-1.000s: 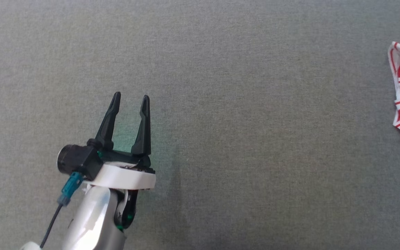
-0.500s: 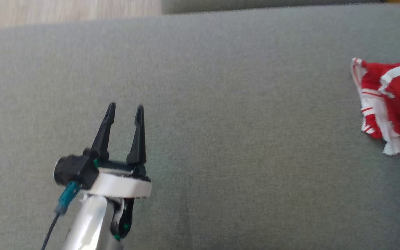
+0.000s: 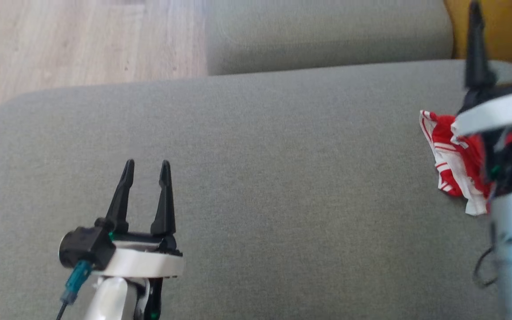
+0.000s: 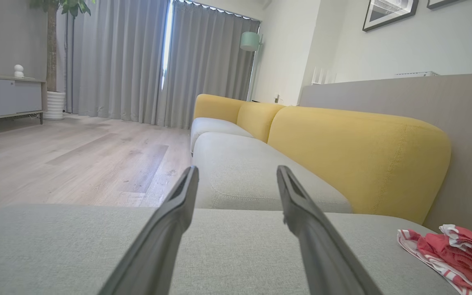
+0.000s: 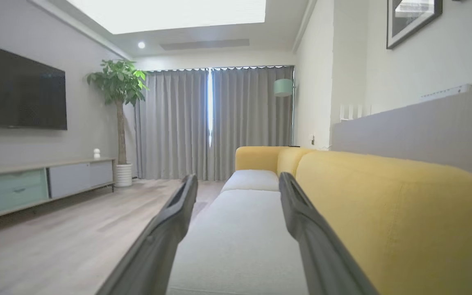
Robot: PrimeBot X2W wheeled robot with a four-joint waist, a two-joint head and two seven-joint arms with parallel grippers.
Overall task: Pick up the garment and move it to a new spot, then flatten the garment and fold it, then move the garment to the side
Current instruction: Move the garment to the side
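Far left, past the seat cushion's left end, there's pale wood-plank floor (image 3: 82, 40). Now onto the landmark itself, the broad grey fabric seat cushion (image 3: 282, 178). The left gripper (image 3: 147, 164) hangs over its near-left part. The two long dark fingers point toward the cushion's far edge and are spread apart with nothing between them. The left wrist view agrees, showing only bare grey fabric in the gap.

Across the cushion's middle it's plain upholstery. Just beyond its far edge sits a second grey seat cushion (image 3: 327, 35), and past the far-right corner rises a mustard-yellow padded backrest (image 4: 359, 155).

Over on the cushion's right side lies the folded red-and-white striped garment (image 3: 454, 164), stacked in layers on the fabric and nearer the far edge than the near one.

Rightmost of all is the right gripper (image 3: 500, 9), blurred in the head view. Its pale wrist crosses in front of the garment's right part, and its fingers reach past the cushion's far edge. Whether the arm touches the cloth I can't tell. The right wrist view shows that gripper's fingers parted wide, empty, and aimed level along the sofa.
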